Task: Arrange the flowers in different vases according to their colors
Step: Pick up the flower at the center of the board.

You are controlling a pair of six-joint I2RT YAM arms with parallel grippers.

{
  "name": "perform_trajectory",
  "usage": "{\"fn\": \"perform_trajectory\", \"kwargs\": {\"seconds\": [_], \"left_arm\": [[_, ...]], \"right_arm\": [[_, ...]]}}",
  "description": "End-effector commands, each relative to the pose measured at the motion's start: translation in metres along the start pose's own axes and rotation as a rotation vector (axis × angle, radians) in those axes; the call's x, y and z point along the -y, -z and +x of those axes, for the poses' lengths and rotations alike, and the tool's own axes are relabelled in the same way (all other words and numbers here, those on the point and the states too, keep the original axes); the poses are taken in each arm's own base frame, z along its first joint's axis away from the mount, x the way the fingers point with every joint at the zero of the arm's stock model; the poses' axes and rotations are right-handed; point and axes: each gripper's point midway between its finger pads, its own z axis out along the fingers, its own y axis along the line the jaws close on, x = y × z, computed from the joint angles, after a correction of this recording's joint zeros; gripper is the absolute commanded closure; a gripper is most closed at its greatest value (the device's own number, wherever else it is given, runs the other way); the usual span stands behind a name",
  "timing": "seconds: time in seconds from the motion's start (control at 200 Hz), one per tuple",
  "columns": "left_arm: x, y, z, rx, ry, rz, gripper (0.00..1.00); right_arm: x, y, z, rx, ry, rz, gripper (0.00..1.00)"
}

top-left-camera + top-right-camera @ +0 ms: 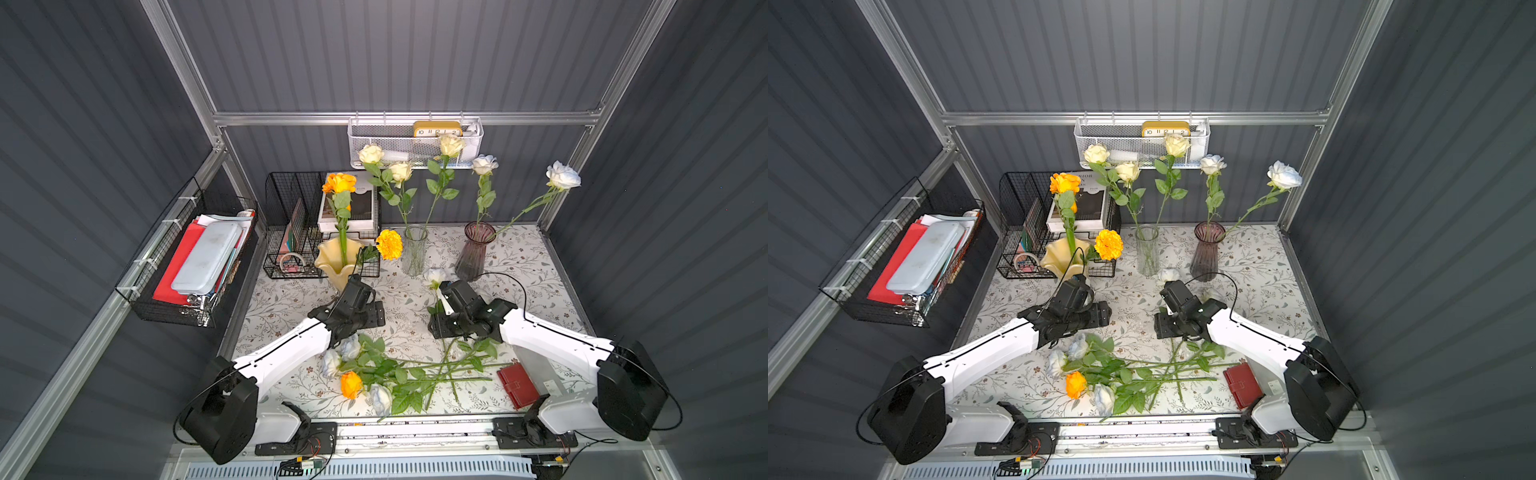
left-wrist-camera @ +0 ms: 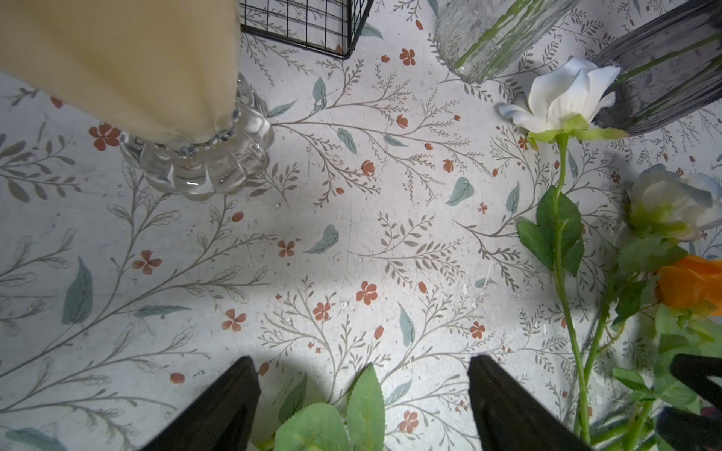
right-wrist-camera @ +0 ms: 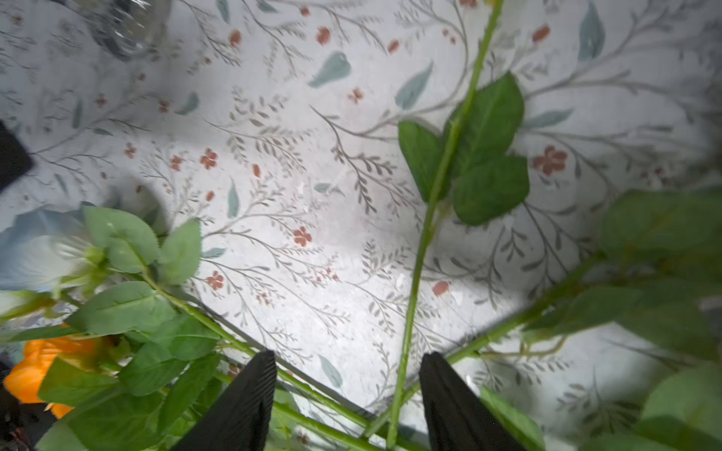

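Right wrist view shows the right claw (image 3: 347,355) with its fingers apart and the stem of a white rose (image 3: 426,234) running between them. The stem passes closer to one finger, with a gap visible on each side, so nothing is pinched. In a top view this rose's bloom (image 1: 434,276) sits between the bases of the clear glass cylinder and the ribbed purple vase (image 1: 471,255). The flower rests on the counter (image 1: 540,282).

The left claw (image 2: 361,359) hangs over bare floral cloth just in front of the pale yellow vase (image 1: 328,259). Its fingers are spread wide and grip nothing; only some leaves show low between them.

At the back of the counter, the yellow vase holds an upright orange rose (image 1: 340,183) and a marigold (image 1: 389,244) leaning out over its rim. The clear glass cylinder (image 1: 414,253) holds three cream roses (image 1: 401,170). The purple vase holds two white roses (image 1: 484,164), one leaning far outward.

Near the front edge, between the two arms, lies a loose pile of flowers (image 1: 395,374) with crossed stems: three bluish-white blooms and one orange bloom (image 1: 351,384), with another white one and a second orange one under the right arm. A red wallet (image 1: 517,384) lies beside the stem ends.
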Motion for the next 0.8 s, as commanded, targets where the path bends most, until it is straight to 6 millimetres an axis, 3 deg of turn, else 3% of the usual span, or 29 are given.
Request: {"fn": "perform_trajectory", "kwargs": {"seconds": [0.0,0.245,0.325,0.465,0.645,0.796], "left_arm": [[0.0,0.004,0.0,0.009,-0.015,0.014,0.12],[0.0,0.004,0.0,0.009,-0.015,0.013,0.12],[-0.001,0.003,0.0,0.006,-0.016,0.009,0.12],[-0.001,0.002,0.0,0.004,-0.017,0.008,0.13],[-0.001,0.002,0.0,0.007,-0.017,0.005,0.12],[-0.001,0.002,0.0,0.005,-0.017,0.005,0.12]], "right_arm": [[0.019,-0.009,0.014,-0.089,-0.047,0.113,0.37],[0.026,-0.045,0.014,-0.181,-0.012,0.179,0.48],[0.027,-0.056,0.011,-0.199,-0.003,0.193,0.58],[0.036,-0.07,0.009,-0.229,0.021,0.249,0.84],[0.032,-0.065,-0.006,-0.208,0.055,0.258,1.0],[0.028,-0.04,-0.027,-0.156,0.066,0.26,1.0]]}}
